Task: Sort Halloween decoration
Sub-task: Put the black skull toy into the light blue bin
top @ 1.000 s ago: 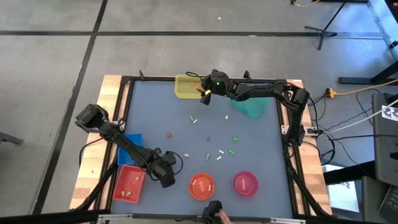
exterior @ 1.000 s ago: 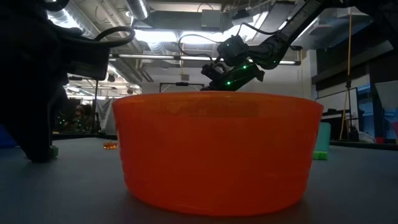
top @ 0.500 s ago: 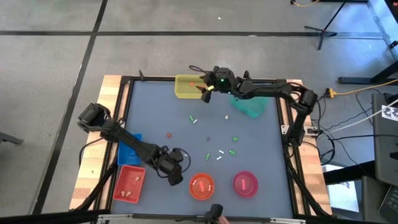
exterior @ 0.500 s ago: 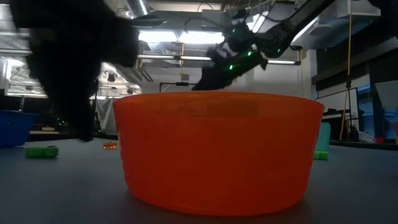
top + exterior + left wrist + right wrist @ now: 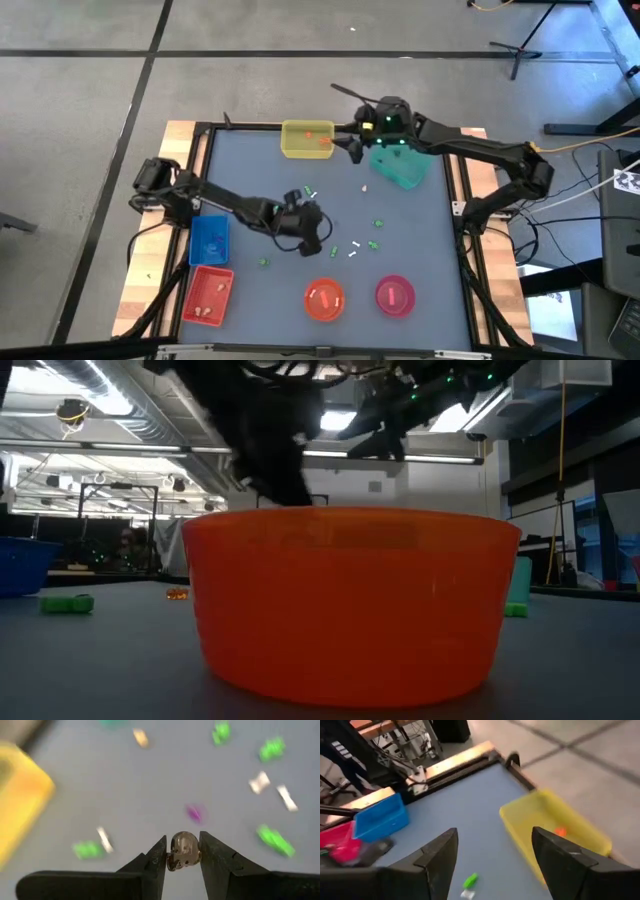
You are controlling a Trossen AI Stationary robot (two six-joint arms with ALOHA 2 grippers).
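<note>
My left gripper (image 5: 183, 856) is clenched on a dark brown trinket (image 5: 183, 851) above the table's middle, with green (image 5: 272, 840) and white (image 5: 259, 782) trinkets scattered on the table (image 5: 420, 240) near it. My right gripper (image 5: 495, 865) hangs with fingers spread beside the yellow tray (image 5: 306, 140), which holds two orange trinkets (image 5: 560, 832). The red tray (image 5: 207, 296) holds a few pale trinkets, and the orange bowl (image 5: 324, 298) holds some too.
</note>
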